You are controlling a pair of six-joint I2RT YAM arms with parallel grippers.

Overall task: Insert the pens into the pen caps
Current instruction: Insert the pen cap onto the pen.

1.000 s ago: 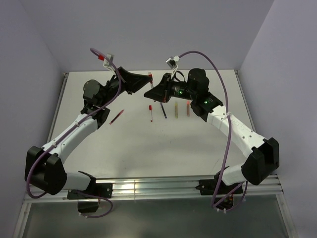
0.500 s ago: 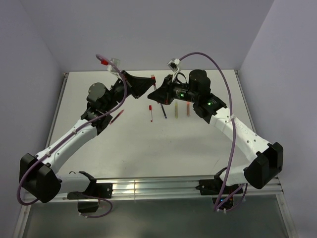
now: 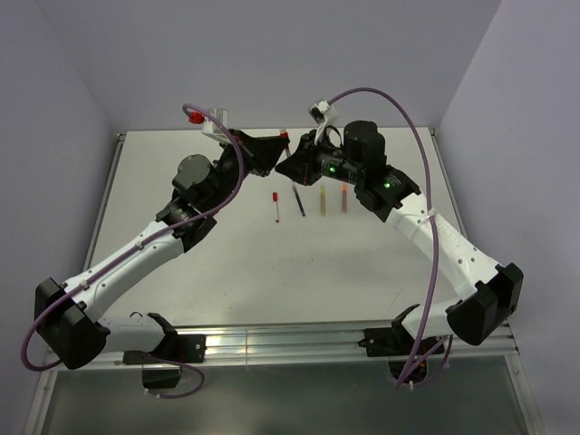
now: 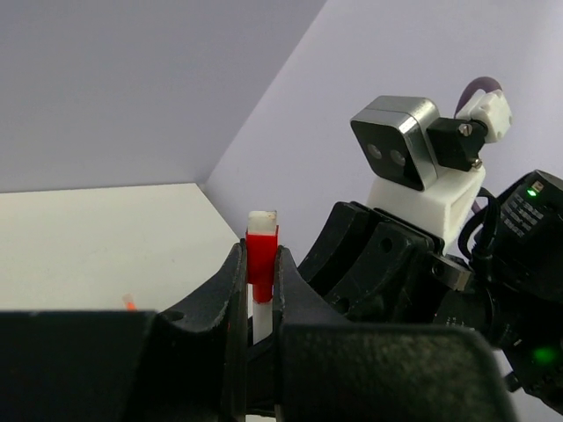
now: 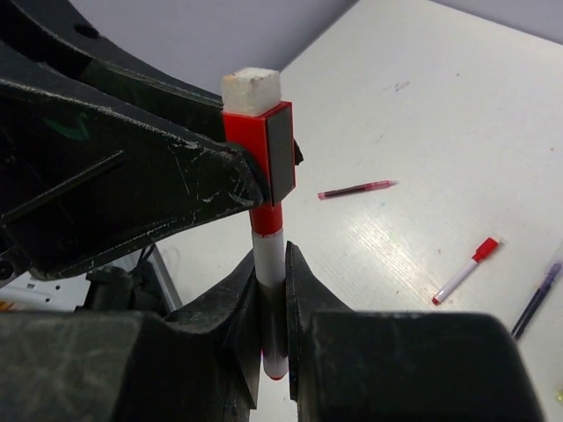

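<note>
Two grippers meet above the bench [image 3: 272, 263]. In the right wrist view the right gripper [image 5: 271, 290] clenches a white pen [image 5: 269, 251]. The left wrist view shows the left gripper [image 4: 260, 268] pinching its red cap [image 4: 261, 251]. Only the top view shows four pens [image 3: 298, 201] lying below. Only the right wrist view shows a dark red pen [image 5: 356, 188].

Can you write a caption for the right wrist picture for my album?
Right gripper grips a white pen while the left gripper pinches the red cap on its end.
</note>
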